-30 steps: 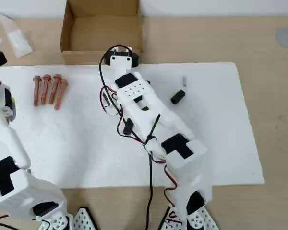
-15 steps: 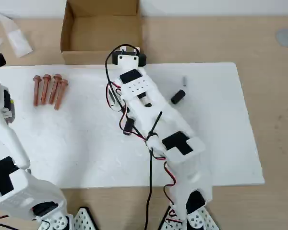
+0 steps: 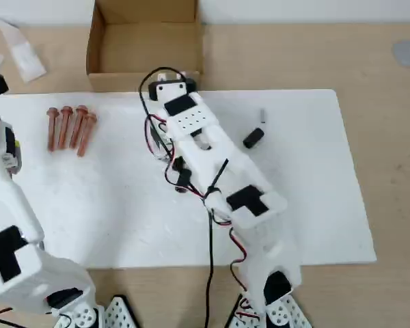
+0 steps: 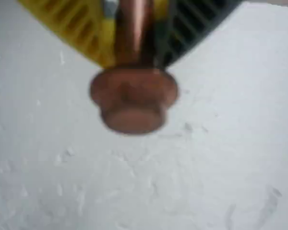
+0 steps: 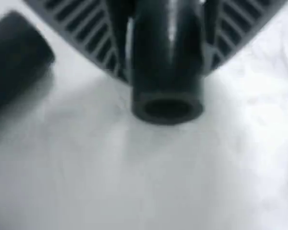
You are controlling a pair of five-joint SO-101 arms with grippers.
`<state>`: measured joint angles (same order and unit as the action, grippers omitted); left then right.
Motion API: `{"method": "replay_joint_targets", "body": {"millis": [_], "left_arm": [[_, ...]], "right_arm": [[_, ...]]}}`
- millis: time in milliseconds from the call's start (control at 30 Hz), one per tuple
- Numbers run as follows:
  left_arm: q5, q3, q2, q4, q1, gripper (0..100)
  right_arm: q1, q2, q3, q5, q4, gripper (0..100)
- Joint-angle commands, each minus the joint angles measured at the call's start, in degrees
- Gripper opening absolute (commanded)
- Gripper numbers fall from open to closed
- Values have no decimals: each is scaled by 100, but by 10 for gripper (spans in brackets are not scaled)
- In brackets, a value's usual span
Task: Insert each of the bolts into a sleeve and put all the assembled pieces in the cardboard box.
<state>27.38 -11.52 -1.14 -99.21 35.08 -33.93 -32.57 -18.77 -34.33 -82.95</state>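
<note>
The bolt (image 4: pixel 133 96) is pinched by its shank in the left tool (image 4: pixel 134 28), head sticking out past the tips, above the white mat. A black sleeve (image 5: pixel 167 86) is clamped in the right tool (image 5: pixel 165 43), bore end free.

The head seems to lead, so the shank may not be offered to the bore. A skewed approach could jam the bolt on the sleeve's rim or twist either piece out of its grip (both look smooth).

Four more bolts (image 3: pixel 70 128) lie together on the mat, and a loose sleeve (image 3: pixel 253 138) lies well apart from them. The cardboard box (image 3: pixel 96 48) on the counter holds no assembled piece.
</note>
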Motion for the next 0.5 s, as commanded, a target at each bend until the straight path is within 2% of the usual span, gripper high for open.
{"method": "replay_joint_targets", "body": {"millis": [0, 133, 233, 367, 467], "left_arm": [[-448, -88, 1007, 255, -334, 14], [-905, 167, 2308, 466, -914, 14], [-1319, 642, 3240, 580, -1354, 13], [-1820, 1899, 4382, 1319, -1433, 12], [-2268, 2927, 5288, 1785, -1468, 10]], "right_arm": [[40, 75, -1578, 290, -897, 10], [4, 75, -3459, 545, -1934, 10], [66, 224, -4251, 870, -1952, 10], [-75, 1262, -4251, 1389, -1952, 10], [-119, 2132, -3574, 1802, -1952, 10]]}}
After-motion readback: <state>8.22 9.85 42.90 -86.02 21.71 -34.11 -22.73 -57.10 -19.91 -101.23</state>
